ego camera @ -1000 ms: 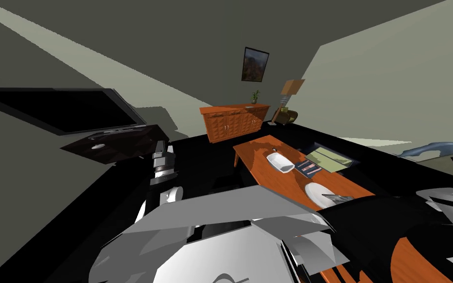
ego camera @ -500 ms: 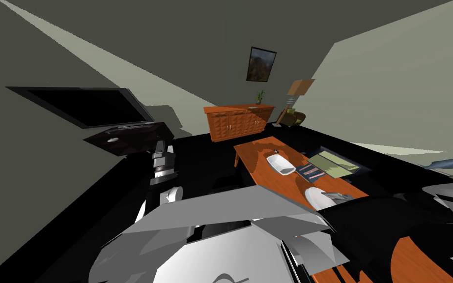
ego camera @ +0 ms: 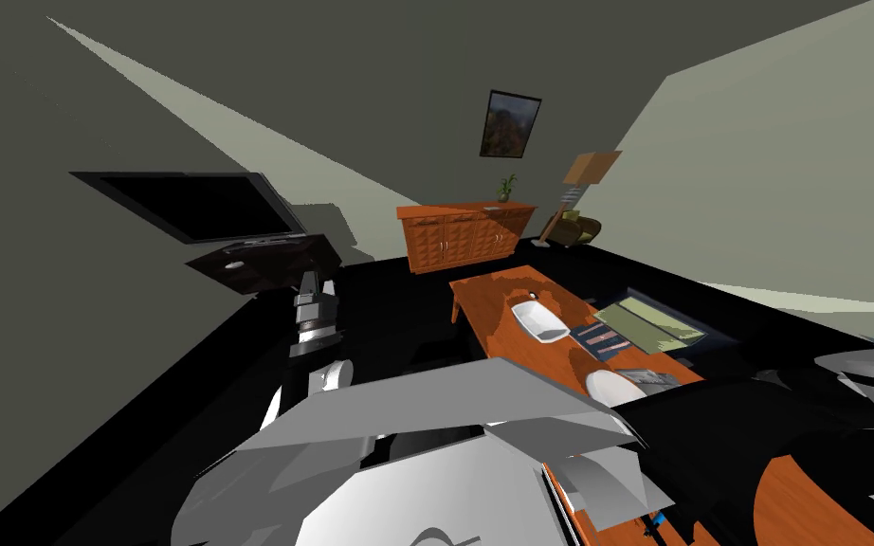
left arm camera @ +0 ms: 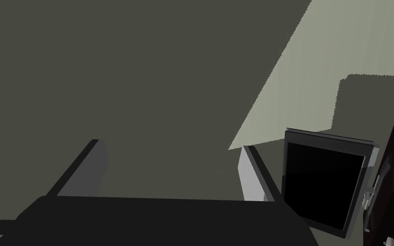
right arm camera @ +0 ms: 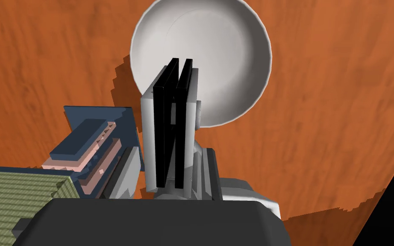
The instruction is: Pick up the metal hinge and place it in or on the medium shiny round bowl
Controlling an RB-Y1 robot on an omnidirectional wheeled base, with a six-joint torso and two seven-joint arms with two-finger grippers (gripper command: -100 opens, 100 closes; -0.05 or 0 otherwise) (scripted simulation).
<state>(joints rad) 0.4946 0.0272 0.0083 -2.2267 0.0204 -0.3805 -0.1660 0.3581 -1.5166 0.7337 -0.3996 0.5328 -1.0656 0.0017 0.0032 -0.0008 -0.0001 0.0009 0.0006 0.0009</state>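
Observation:
My right gripper (right arm camera: 174, 64) is shut on the metal hinge (right arm camera: 199, 114), a grey and black folded piece whose long plates stick out beyond the fingertips. Just beyond the fingertips the round white-grey bowl (right arm camera: 234, 47) sits on the orange wooden table (right arm camera: 328, 106). In the head view the bowl (ego camera: 610, 387) lies on the table's near part, with the right gripper (ego camera: 653, 379) at its right rim. My left gripper (left arm camera: 172, 146) is open with nothing between its fingers, held out to the left of my chest.
On the table lie a white rectangular dish (ego camera: 539, 320), a dark blue book (ego camera: 596, 334) and a green mat (ego camera: 648, 324). The book (right arm camera: 93, 145) is close beside the right gripper. An orange sideboard (ego camera: 464, 232) stands at the far wall, a TV (ego camera: 198, 204) at the left.
The whole head view has swung, so the TV and sideboard sit further right in the picture: my own turn. Both arms keep their pose, and the right gripper stays by the bowl.

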